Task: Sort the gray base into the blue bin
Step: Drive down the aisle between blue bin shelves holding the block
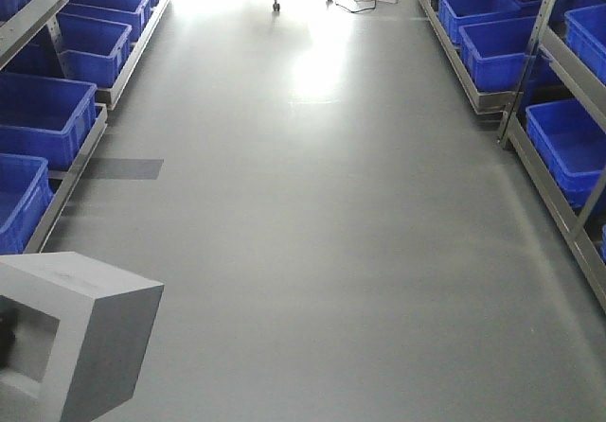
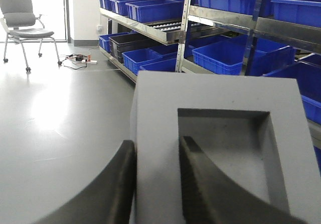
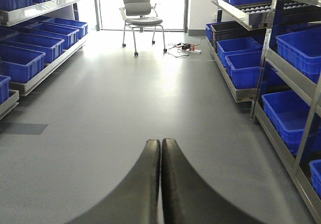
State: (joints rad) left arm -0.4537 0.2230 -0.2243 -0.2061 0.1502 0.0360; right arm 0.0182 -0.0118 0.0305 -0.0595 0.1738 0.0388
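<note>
Pickup looks done — the left claw [image 2: 156, 142] grips the matte gray recessed block [image 2: 225, 98] by one wall, the right claw [image 3: 160, 141] clenched empty — yet carrying it to a bright-blue plastic tub [image 2: 228, 58] on the racks ahead-right of the left claw remains

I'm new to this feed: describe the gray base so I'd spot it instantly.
In the aisle between rows of blue tubs, look at the front view's lower left corner. There the left claw holds the gray base. It alone is a matte cube with a square recess; its neighbours are blue tubs.
</note>
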